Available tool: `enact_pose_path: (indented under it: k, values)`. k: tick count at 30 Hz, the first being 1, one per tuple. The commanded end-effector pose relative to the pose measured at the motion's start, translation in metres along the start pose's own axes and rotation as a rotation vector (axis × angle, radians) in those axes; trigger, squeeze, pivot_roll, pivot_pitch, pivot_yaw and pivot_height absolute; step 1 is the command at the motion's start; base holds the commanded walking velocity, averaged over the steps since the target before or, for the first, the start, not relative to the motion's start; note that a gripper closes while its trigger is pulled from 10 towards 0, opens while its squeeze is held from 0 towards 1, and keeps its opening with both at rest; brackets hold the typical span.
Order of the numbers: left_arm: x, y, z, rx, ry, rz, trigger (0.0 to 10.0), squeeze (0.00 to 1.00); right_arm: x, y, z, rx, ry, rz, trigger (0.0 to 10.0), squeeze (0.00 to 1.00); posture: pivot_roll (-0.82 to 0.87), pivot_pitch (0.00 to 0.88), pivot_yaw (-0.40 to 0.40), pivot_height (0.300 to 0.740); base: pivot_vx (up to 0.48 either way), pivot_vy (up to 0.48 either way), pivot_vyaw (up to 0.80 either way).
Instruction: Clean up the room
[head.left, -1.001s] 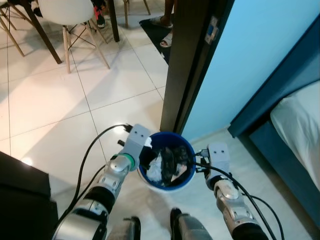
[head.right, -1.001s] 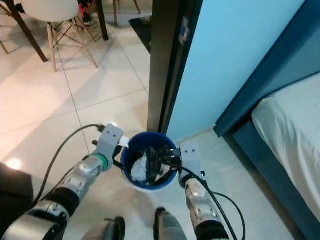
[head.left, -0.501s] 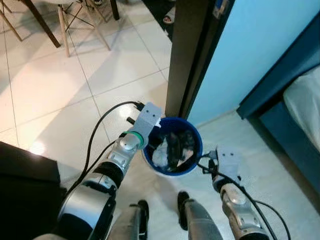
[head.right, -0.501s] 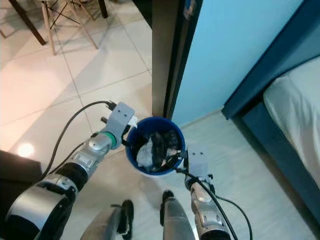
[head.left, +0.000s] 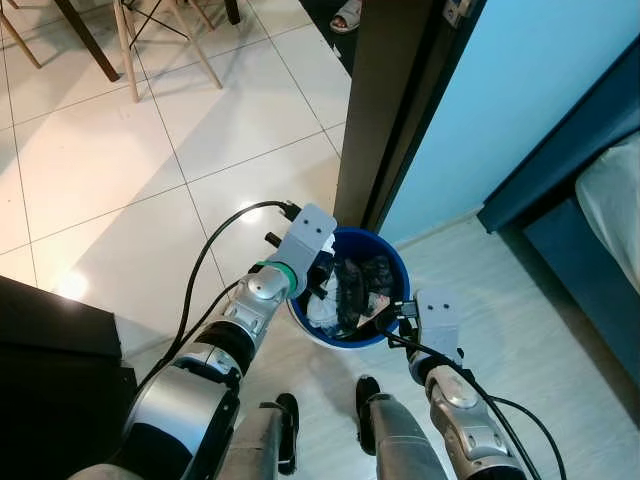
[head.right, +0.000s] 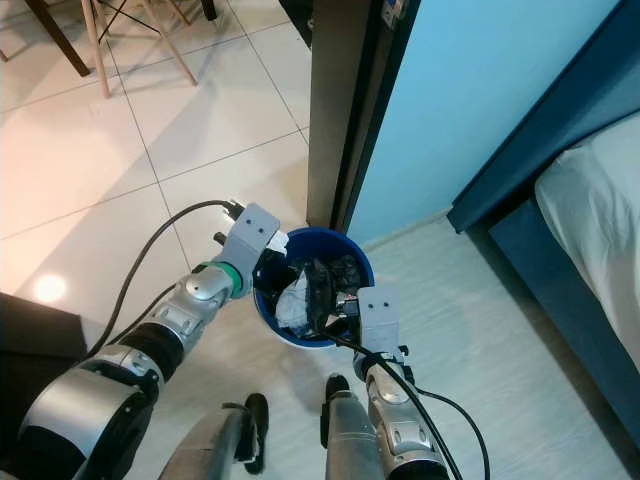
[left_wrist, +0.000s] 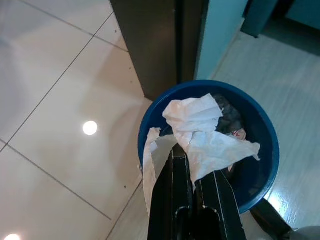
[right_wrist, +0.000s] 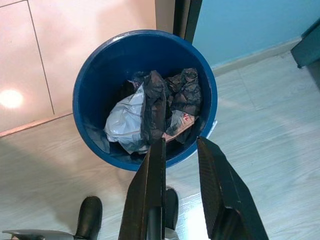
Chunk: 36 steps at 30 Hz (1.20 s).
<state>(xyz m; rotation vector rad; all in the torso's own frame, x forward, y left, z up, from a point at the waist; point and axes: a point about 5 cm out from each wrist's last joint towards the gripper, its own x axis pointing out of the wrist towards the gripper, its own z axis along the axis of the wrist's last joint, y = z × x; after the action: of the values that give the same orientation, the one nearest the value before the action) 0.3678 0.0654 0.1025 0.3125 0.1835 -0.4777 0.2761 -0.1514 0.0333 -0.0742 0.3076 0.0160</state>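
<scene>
A blue bin (head.left: 396, 266) stands on the floor beside a dark door frame. Inside lie a crumpled black bag (right_wrist: 184, 90) and a white bag (right_wrist: 122, 121). My left gripper (head.left: 318, 277) hangs at the bin's left rim, shut on a crumpled white paper (left_wrist: 201, 136) that droops over the opening. My right gripper (right_wrist: 181, 144) hovers at the bin's near right side, open, with nothing between its fingers (right_wrist: 152, 170). The bin's rim (left_wrist: 149, 114) also shows in the left wrist view.
The dark door frame (head.left: 385, 110) and a light blue wall (head.left: 520, 90) rise just behind the bin. A bed with a dark blue frame (head.left: 560, 230) stands to the right. Chair legs (head.left: 130, 50) are at the far left, a black object (head.left: 50, 370) near left. My feet (head.left: 370, 395) stand below the bin.
The camera has shifted. Relative to the bin, my right gripper has moved from its right side toward its near edge. My left gripper stays at the left rim with the paper.
</scene>
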Motion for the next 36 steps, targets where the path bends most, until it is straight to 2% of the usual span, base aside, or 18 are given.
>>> enact_pose_path:
  k: [1, 3, 5, 8, 11, 16, 19, 21, 30, 36]
  values:
    - [-0.005, -0.001, -0.018, -0.043, 0.056, 0.013, 10.0, 0.00, -0.005, -0.002, -0.011, 0.002, 0.043, -0.007, 10.0, 0.00, -0.08, 0.301, 0.095, 0.740, 0.000, 0.000, 0.00]
    - [-0.013, 0.007, -0.034, -0.106, 0.069, 0.072, 10.0, 0.00, -0.003, -0.004, -0.012, 0.002, 0.045, -0.005, 10.0, 0.00, -0.04, 0.273, 0.074, 0.740, 0.000, 0.000, 0.00]
    - [-0.023, 0.007, -0.049, -0.138, 0.069, 0.101, 10.0, 0.00, -0.001, -0.004, -0.013, 0.006, 0.042, 0.003, 10.0, 0.00, -0.02, 0.254, 0.056, 0.740, 0.000, 0.000, -0.40]
    - [-0.027, 0.006, -0.057, -0.147, 0.070, 0.117, 10.0, 0.00, 0.001, -0.004, -0.013, 0.008, 0.045, 0.008, 10.0, 0.00, -0.02, 0.250, 0.053, 0.740, 0.000, 0.000, -0.80]
    - [-0.034, 0.009, -0.065, -0.176, 0.064, 0.181, 10.0, 0.00, 0.003, -0.003, -0.012, 0.009, 0.046, 0.013, 10.0, 0.00, -0.02, 0.228, 0.050, 0.740, 0.000, 0.000, -0.80]
    - [-0.040, 0.011, -0.068, -0.224, 0.038, 0.240, 10.0, 0.00, 0.005, -0.005, -0.008, 0.048, 0.032, -0.001, 10.0, 0.00, -0.02, 0.213, 0.047, 0.740, 0.000, 0.000, -0.80]
    - [-0.044, 0.011, -0.071, -0.248, 0.022, 0.286, 10.0, 0.00, 0.007, -0.005, -0.007, 0.060, 0.029, 0.011, 10.0, 0.00, -0.02, 0.198, 0.034, 0.740, 0.000, 0.000, 0.00]
    - [-0.047, 0.010, -0.071, -0.292, 0.003, 0.302, 10.0, 0.00, 0.008, -0.003, -0.008, 0.059, 0.037, 0.036, 10.0, 0.00, -0.01, 0.196, 0.030, 0.740, 0.000, 0.000, 0.00]
    - [-0.048, 0.009, -0.067, -0.291, -0.028, 0.295, 10.0, 0.00, 0.009, -0.001, -0.009, 0.057, 0.040, 0.053, 10.0, 0.00, -0.01, 0.189, 0.024, 0.740, 0.000, 0.000, 0.00]
    - [-0.048, 0.009, -0.065, -0.291, -0.038, 0.283, 10.0, 0.00, 0.010, 0.000, -0.008, 0.063, 0.037, 0.055, 10.0, 0.00, -0.01, 0.193, 0.028, 0.740, 0.311, 0.000, 0.00]
